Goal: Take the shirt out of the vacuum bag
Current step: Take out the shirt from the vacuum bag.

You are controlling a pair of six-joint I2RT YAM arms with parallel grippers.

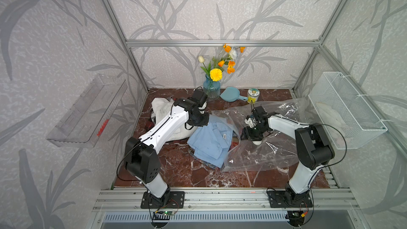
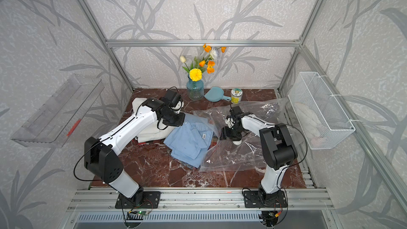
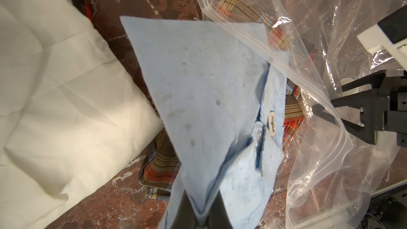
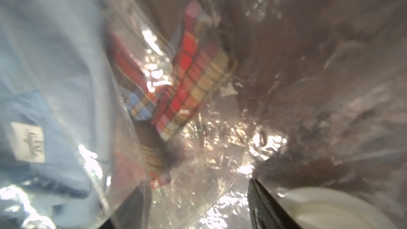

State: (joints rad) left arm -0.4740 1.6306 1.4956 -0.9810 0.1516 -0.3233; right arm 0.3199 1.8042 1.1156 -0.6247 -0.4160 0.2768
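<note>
Left end effector (image 3: 201, 212): jaws pinched tight on a folded edge of the blue shirt (image 1: 209, 142); in the left wrist view the cloth rises from between the jaws like a tent.
Right end effector (image 1: 247, 134): jaws stand wide; whether they clamp the plastic cannot be told. It sits low on the vacuum bag (image 1: 264, 148), with film across the right wrist view.
Blue shirt: just beside the left end effector and spreading away from it toward the right one; most of it lies outside the bag mouth, on the bench (image 1: 187, 172).
Bag mouth: its zip strip (image 3: 275, 62) drapes over the shirt's far edge, on the side toward the right end effector.
Plaid garment (image 3: 275, 31): under the blue shirt and partly inside the bag, right by the right end effector.
White valve disc (image 4: 330, 208): touching or just beside one right finger.
Risk, thin grip: the left hold looks to be on only a fold, so a pull could slip off or merely unfold the shirt instead of moving it.
Risk, bag follows: if the right end effector is only resting on the film, the bag may slide along with the shirt.
Risk, snag: the zip strip could catch the collar and drag.
Risk, stowaway: the plaid garment may ride out too.
Risk, crowding: white cloth (image 3: 55, 106) lies close beside the left end effector, where the shirt could pile up.
</note>
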